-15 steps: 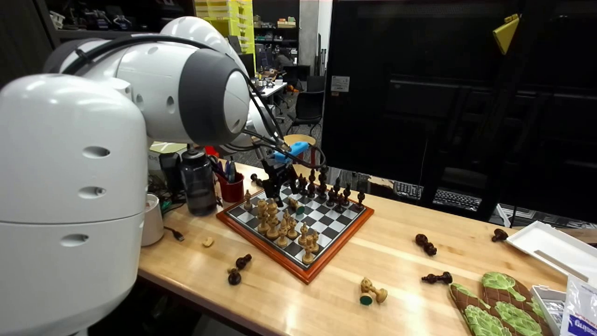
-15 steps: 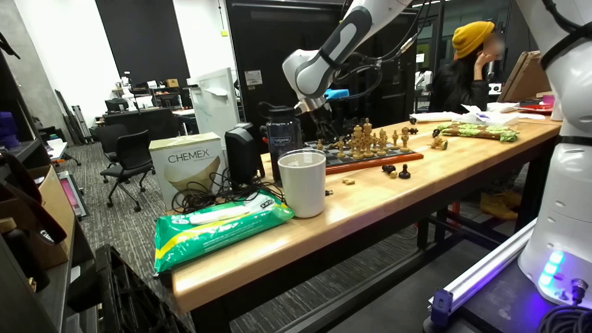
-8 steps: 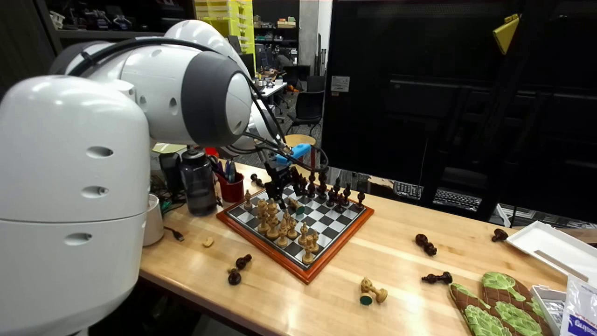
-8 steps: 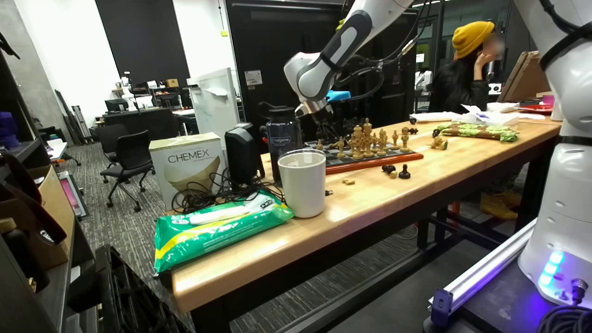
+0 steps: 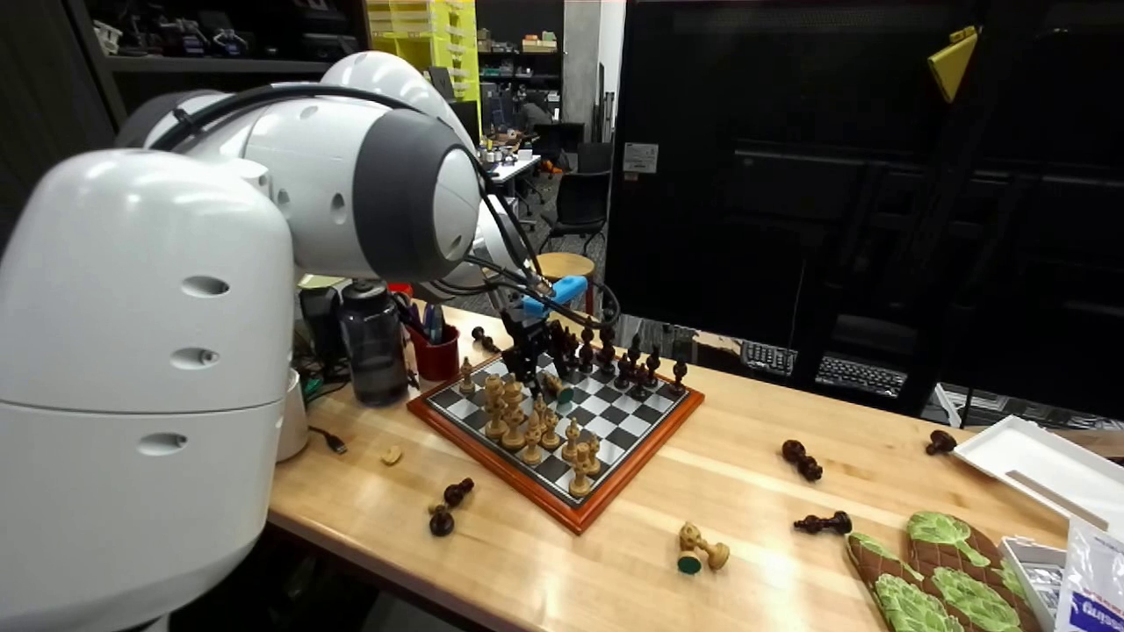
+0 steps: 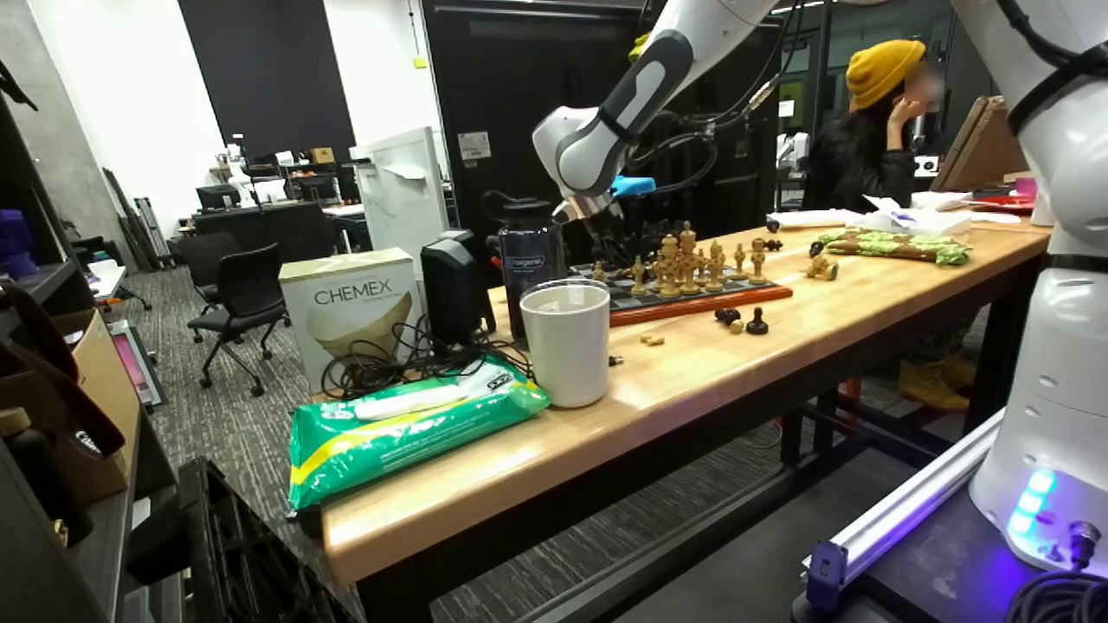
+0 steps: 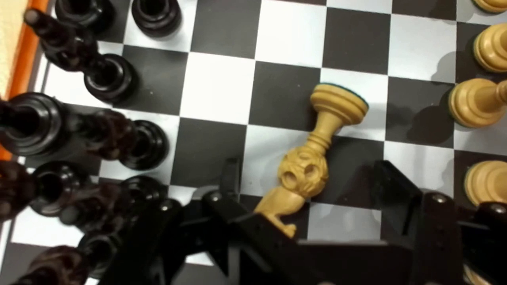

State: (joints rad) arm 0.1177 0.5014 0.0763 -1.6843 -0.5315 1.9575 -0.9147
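Observation:
My gripper (image 7: 311,178) is open and empty above the chessboard (image 7: 216,87). Its two black fingers stand either side of a light wooden chess piece (image 7: 304,172) that lies on its side, its carved ball between the fingertips. A finger partly hides the horse-shaped end. I see no contact with the piece. In an exterior view the gripper (image 5: 543,367) is low over the board beside this fallen piece (image 5: 557,386). It also shows in an exterior view (image 6: 611,247), dark against the background. Upright dark pieces (image 7: 144,144) stand close to one finger, and upright light pieces (image 7: 477,103) beyond the other.
A dark bottle (image 5: 372,342) and a red pen cup (image 5: 436,355) stand beside the board. Loose pieces lie on the table, including light ones (image 5: 701,549) and dark ones (image 5: 802,461). A white mug (image 6: 567,346) and a green wipes pack (image 6: 415,424) are near the table's end.
The arm has lowered, and in an exterior view the gripper has moved slightly down, closer to the fallen light piece. The pieces have not visibly moved.

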